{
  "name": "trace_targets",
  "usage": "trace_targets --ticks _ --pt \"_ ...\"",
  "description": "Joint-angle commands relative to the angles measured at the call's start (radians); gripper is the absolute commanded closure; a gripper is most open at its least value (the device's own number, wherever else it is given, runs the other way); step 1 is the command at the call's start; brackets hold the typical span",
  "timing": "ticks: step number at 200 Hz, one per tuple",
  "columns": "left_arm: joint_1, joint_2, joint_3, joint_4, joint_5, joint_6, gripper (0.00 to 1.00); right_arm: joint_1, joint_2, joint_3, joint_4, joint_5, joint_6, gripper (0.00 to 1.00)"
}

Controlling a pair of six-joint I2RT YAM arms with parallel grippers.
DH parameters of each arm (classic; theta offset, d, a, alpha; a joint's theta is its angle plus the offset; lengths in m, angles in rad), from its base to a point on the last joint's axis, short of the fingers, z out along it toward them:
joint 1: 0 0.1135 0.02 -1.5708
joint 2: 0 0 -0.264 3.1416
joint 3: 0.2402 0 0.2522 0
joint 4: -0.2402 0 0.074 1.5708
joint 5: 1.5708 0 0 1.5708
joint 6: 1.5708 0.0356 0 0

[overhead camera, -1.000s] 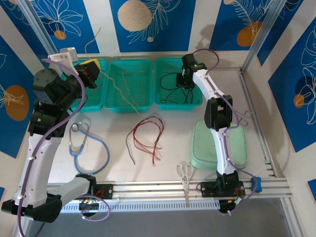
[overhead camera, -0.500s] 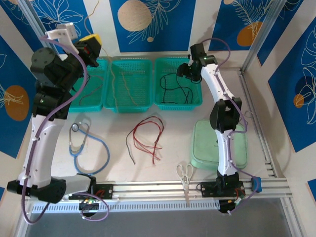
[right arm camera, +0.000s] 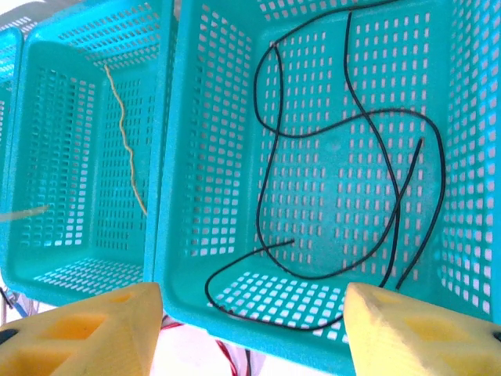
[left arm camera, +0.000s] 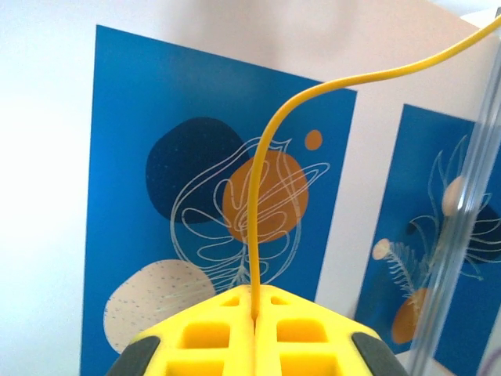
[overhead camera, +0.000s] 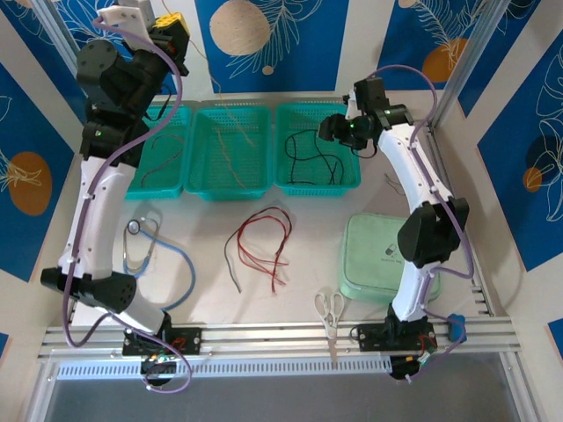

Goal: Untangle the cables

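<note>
Up at rear left, clamps left gripper (left arm camera: 254,313) on yellow cable (left arm camera: 259,188), likely to draw it free, holds right gripper (right arm camera: 254,321) agape over black cable (right arm camera: 366,114) in right basket (right arm camera: 168,157), leaves red cables (overhead camera: 264,237) on table (overhead camera: 312,246).

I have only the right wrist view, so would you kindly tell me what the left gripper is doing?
Observer: The left gripper is shut on a yellow cable, held high above the table.
Operator: Thank you. Do any cables lie on the table itself?
Observer: Yes, red cables lie loose on it, in front of the middle basket.
</note>
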State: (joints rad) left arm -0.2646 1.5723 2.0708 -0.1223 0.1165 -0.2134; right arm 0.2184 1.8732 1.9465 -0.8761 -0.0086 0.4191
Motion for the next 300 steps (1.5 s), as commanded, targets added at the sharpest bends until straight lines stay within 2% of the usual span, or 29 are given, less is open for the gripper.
trace_targets --ticks 1,29,97,126,161,200,245,273,300 --pt "-0.007 0.045 0.026 0.047 -0.048 0.081 1.0 -0.002 -0.091 -0.051 0.026 -0.03 -0.01 0.37" --pt "-0.008 0.093 -0.008 0.021 -0.085 0.128 1.0 -0.019 -0.157 -0.106 0.016 -0.035 -0.027 0.37" --pt "-0.008 0.099 -0.459 0.038 -0.189 0.119 1.0 -0.016 -0.233 -0.216 0.026 -0.062 -0.033 0.38" --pt "-0.008 0.143 -0.569 0.017 -0.176 0.072 1.0 -0.008 -0.249 -0.24 0.026 -0.067 -0.034 0.38" --pt "-0.008 0.262 -0.511 -0.124 -0.068 -0.018 1.0 -0.002 -0.263 -0.263 0.021 -0.066 -0.043 0.38" --pt "-0.005 0.419 -0.388 -0.273 -0.021 -0.068 1.0 -0.003 -0.281 -0.28 0.022 -0.068 -0.043 0.38" --pt "-0.005 0.6 -0.198 -0.48 -0.028 -0.065 1.0 -0.01 -0.296 -0.294 0.012 -0.067 -0.055 0.38" --pt "-0.006 0.642 -0.188 -0.494 -0.083 -0.078 1.0 -0.014 -0.305 -0.299 0.009 -0.068 -0.054 0.38" --pt "-0.006 0.686 -0.162 -0.511 -0.076 -0.088 1.0 -0.013 -0.31 -0.307 0.005 -0.073 -0.052 0.38"
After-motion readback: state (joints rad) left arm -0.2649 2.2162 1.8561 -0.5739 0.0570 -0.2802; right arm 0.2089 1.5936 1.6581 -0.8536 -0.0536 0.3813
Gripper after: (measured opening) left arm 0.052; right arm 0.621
